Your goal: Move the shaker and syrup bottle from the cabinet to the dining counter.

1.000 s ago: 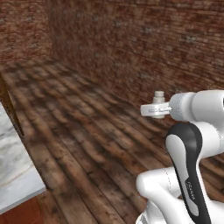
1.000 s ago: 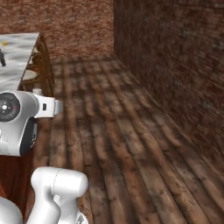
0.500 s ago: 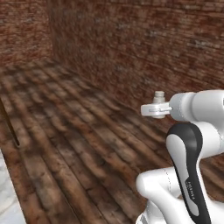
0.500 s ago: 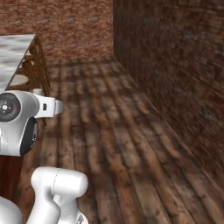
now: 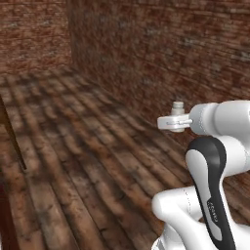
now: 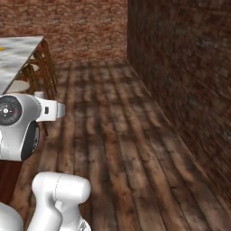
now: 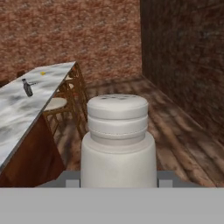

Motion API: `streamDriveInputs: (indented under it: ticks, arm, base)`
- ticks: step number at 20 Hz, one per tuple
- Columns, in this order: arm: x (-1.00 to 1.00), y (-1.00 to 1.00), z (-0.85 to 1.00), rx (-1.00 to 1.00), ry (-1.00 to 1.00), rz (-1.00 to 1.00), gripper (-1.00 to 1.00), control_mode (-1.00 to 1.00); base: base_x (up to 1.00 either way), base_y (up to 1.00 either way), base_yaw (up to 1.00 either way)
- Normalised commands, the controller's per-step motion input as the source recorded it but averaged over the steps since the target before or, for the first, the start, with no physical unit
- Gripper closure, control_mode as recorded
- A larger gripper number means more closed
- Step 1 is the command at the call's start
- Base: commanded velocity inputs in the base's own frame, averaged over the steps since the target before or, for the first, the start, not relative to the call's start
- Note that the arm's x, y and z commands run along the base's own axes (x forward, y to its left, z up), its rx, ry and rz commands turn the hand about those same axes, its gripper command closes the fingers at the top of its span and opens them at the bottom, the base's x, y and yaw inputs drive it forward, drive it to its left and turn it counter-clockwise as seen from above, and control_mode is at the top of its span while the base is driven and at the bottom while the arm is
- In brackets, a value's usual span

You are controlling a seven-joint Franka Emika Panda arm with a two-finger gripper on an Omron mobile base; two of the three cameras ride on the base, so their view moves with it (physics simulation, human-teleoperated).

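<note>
Base turned — tool grips shaker.

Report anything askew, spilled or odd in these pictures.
Nothing stands out. The small pale grey-white cylindrical shaker sits upright in the gripper, no spill visible. A small dark bottle stands upright on the white-grey veined marble dining counter.

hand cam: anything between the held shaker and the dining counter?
Stools and plank floor. In the hand view the shaker sits close in front; the dining counter lies ahead on the left, stools along its edge.
</note>
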Motion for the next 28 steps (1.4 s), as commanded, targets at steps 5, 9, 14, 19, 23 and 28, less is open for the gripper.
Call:
streamDriveInputs:
  ticks: [5,9,14,19,23,28]
  arm:
    - [0.00,0.00,0.00,0.00,0.00,0.00,1.00,1.00]
    - [0.00,0.00,0.00,0.00,0.00,0.00,1.00,1.00]
    - [0.00,0.00,0.00,0.00,0.00,0.00,1.00,1.00]
    - [0.00,0.00,0.00,0.00,0.00,0.00,1.00,1.00]
    - [0.00,0.00,0.00,0.00,0.00,0.00,1.00,1.00]
    - [0.00,0.00,0.00,0.00,0.00,0.00,1.00,1.00]
  base:
    - [0.76,-0.20,0.19]
    - [0.78,-0.20,0.15]
    - [0.78,-0.23,0.13]
    - [0.79,-0.18,0.19]
    - [0.80,-0.11,0.28]
    - [0.80,-0.04,0.36]
